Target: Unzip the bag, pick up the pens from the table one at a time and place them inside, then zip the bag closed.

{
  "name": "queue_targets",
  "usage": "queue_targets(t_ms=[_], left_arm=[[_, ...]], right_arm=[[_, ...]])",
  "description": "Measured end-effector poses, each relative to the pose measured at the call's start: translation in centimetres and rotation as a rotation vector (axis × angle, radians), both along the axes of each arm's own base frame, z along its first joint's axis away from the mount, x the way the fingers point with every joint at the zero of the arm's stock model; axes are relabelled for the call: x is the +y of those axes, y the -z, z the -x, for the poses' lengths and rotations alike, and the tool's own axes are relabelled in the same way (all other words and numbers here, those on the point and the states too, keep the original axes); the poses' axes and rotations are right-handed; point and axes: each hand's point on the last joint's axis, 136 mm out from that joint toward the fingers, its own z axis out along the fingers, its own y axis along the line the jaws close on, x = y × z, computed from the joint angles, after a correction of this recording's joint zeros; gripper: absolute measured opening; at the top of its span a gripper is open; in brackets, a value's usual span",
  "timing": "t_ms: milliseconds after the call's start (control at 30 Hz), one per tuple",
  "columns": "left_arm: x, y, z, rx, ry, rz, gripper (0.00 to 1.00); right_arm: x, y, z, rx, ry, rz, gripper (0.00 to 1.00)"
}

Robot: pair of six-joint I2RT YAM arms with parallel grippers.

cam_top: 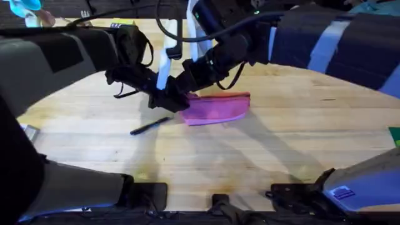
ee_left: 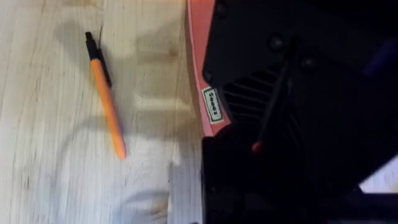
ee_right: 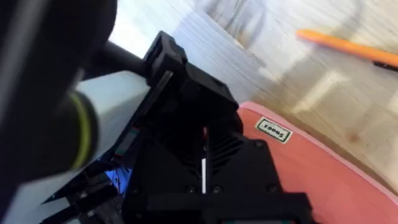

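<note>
Both tools (cam_top: 170, 97) crowding bag's (cam_top: 215, 109) end, grips impossible to tell; unzipping apparently underway, pull tab needing firm pinch, pens (cam_top: 150, 126) waiting beside bag on desk (cam_top: 281, 150).

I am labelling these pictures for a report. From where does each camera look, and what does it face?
Overhead: above the arms' bases, looking down at the table, both arms meeting at the bag, dark pen beside.
Left wrist: facing down at the orange pen, bag edge and black claw housing.
Right wrist: facing the bag and the other arm's claw.
Both wrist views share the orange pen and the bag's label.
</note>
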Motion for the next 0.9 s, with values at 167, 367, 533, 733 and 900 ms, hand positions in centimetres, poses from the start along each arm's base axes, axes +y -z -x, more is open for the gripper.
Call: queue_targets(t_ms=[167,367,533,733,900], left_arm=[[0.1,0.0,0.0,0.000,-0.001,-0.004,0.042],[0.2,0.1,0.0,0.001,-0.002,-0.009,0.042],[0.2,0.1,0.0,0.000,-0.002,-0.010,0.042],[0.1,0.1,0.0,0.001,-0.001,-0.005,0.042],[0.1,0.1,0.0,0.000,-0.001,-0.005,0.042]], right_arm=[[0.3,0.0,0.2,0.001,0.002,0.000,0.033],[0.4,0.0,0.2,-0.009,0.004,0.008,0.032],[0.3,0.0,0.2,-0.009,0.005,0.010,0.046],[-2.3,-0.5,0.0,-0.034,0.010,0.069,0.685],[-8.0,-1.9,0.0,-0.100,0.029,0.216,0.997]])
